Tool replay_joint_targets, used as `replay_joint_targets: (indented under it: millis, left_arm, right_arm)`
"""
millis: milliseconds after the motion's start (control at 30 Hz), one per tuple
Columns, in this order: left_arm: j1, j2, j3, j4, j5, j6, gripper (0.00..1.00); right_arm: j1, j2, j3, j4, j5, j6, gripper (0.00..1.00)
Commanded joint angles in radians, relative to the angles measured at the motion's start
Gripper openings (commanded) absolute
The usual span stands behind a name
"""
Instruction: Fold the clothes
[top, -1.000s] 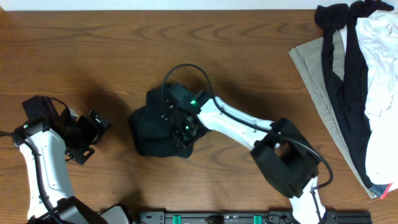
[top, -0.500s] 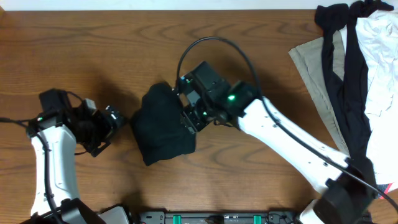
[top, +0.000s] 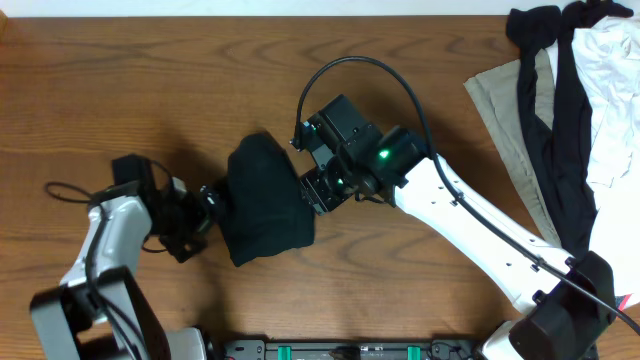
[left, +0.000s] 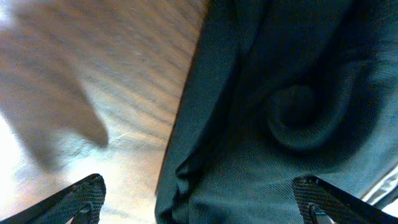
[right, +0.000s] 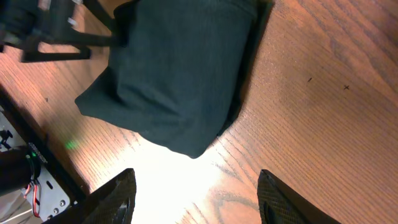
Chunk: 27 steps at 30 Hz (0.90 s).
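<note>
From where I stand, one dark garment (top: 262, 200) sits near the middle of the wooden counter (top: 150, 80). It is folded into a thick, compact bundle, roughly rectangular and a little skewed. The cloth is so deep a green that it reads almost black. Seen from the right wrist, its top edge carries a straight hem and its lower corner is rounded, with a shadow along the right side. Up close from the left wrist, the weave is a fine twill. Long soft folds run down it, and one crease curls into a small round swirl.

The left pincer (left: 199, 202) is at the bundle's left edge. Its fingers (left: 81, 198) are spread wide, with the cloth filling the gap between them, and they are not closed on it. The right pincer (right: 199, 199) hovers just beside the bundle's right edge. Its fingers (right: 118, 198) are also spread apart, with only bare wood between them.

Well apart, at the counter's far right corner, lies an unfolded heap. A black piece (top: 570, 110) is draped over a white one (top: 615, 90), with a beige cloth (top: 510, 110) underneath.
</note>
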<state>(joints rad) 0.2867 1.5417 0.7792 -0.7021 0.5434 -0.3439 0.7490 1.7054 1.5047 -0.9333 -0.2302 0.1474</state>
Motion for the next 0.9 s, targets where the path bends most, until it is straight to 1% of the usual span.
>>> replay_joint_targets:
  millis: [0, 133, 167, 200, 233, 267, 300, 333, 433, 500, 600, 667, 767, 867]
  left_arm:
    - [-0.055, 0.046, -0.001, 0.041, -0.001, -0.011, 0.98]
    - [-0.105, 0.099, -0.001, 0.098, 0.0, -0.044, 0.99]
    - [-0.115, 0.111, -0.001, 0.107, -0.001, -0.047, 0.98]
    - [-0.122, 0.12, -0.001, 0.113, -0.001, -0.047, 0.93]
    - [-0.128, 0.127, -0.001, 0.118, -0.001, -0.047, 0.82]
    - [-0.132, 0.132, -0.001, 0.122, -0.005, -0.047, 0.67]
    - [-0.133, 0.135, -0.001, 0.126, -0.012, -0.047, 0.55]
    - [-0.133, 0.136, -0.001, 0.133, -0.013, -0.047, 0.47]
    - [-0.133, 0.135, -0.001, 0.161, -0.013, -0.047, 0.31]
    - [-0.133, 0.135, -0.001, 0.183, -0.014, -0.043, 0.06]
    - [-0.133, 0.128, 0.018, 0.188, -0.058, -0.036, 0.06]
    - [-0.133, 0.111, 0.048, 0.171, -0.097, 0.014, 0.06]
    - [-0.127, 0.075, 0.112, 0.117, -0.203, 0.054, 0.06]
    - [-0.093, 0.037, 0.19, 0.093, -0.28, 0.106, 0.06]
  right_arm:
    - [-0.006, -0.009, 0.002, -0.003, 0.006, -0.014, 0.61]
    - [-0.005, -0.009, 0.002, -0.006, 0.006, -0.014, 0.6]
    - [-0.005, -0.009, 0.002, -0.008, 0.006, -0.014, 0.6]
    - [-0.005, -0.009, 0.002, -0.01, 0.006, -0.014, 0.6]
    - [-0.005, -0.009, 0.002, -0.012, 0.006, -0.014, 0.6]
    - [-0.005, -0.009, 0.002, -0.014, 0.006, -0.014, 0.6]
    - [-0.005, -0.009, 0.002, -0.018, 0.006, -0.014, 0.6]
    - [-0.005, -0.009, 0.002, -0.021, 0.007, -0.014, 0.6]
    - [-0.005, -0.009, 0.002, -0.03, 0.015, -0.014, 0.6]
    - [-0.005, -0.009, 0.002, -0.037, 0.021, -0.014, 0.59]
    - [-0.005, -0.009, 0.0, -0.047, 0.022, -0.014, 0.59]
    - [-0.005, -0.009, 0.0, -0.052, 0.029, -0.014, 0.59]
    - [-0.005, -0.009, 0.0, -0.055, 0.04, -0.014, 0.59]
    - [-0.006, -0.009, 0.0, -0.057, 0.042, -0.014, 0.59]
